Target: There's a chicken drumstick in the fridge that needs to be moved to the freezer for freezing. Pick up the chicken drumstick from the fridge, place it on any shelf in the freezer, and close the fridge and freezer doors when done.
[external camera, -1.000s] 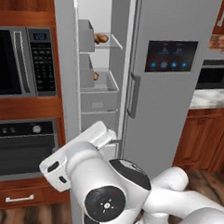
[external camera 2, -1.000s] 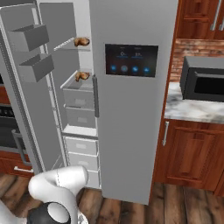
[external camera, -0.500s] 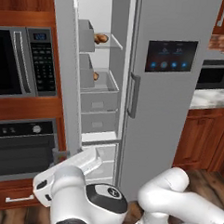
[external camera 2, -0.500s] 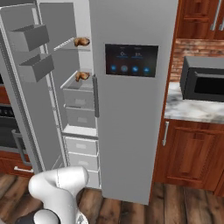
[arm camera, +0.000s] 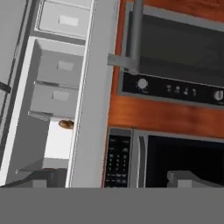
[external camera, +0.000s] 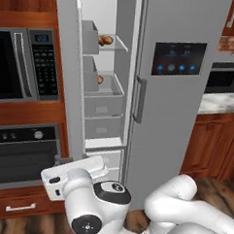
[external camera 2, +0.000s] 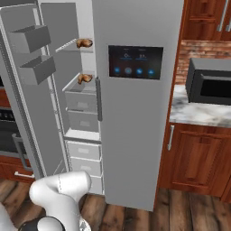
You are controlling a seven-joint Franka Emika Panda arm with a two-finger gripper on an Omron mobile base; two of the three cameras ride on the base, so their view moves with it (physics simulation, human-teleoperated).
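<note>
- Gripper (arm camera: 116,181) is spread wide, the two dark tips far apart at the bottom of the hand view, with nothing between them and nothing touched.
- The hand sits low, in front of the oven (external camera: 20,152) and just beside the freezer's (external camera: 102,113) bottom drawers.
- The hand camera is rolled over: the oven's handle is up top and the wall microwave (external camera: 19,65) below it.
- Drumstick (external camera: 105,40) lies on the top glass shelf (external camera: 117,48) of the freezer, near its front rim.
- A smaller brown lump (external camera: 100,79) sits one level down, above the grey drawers.
- Freezer door (external camera 2: 22,90) is swung out wide to the left, its grey bins facing in.
- Fridge door (external camera: 177,117) with the dark panel (external camera: 179,59) is shut.
- To the right there is a marble counter (external camera 2: 198,115) with a second microwave (external camera 2: 210,85), wood cabinets beneath it and a wood floor.
- The opening is narrow, edged by the open door on one side and the fridge door's edge and handle on the other; the shelf is well above the hand.
</note>
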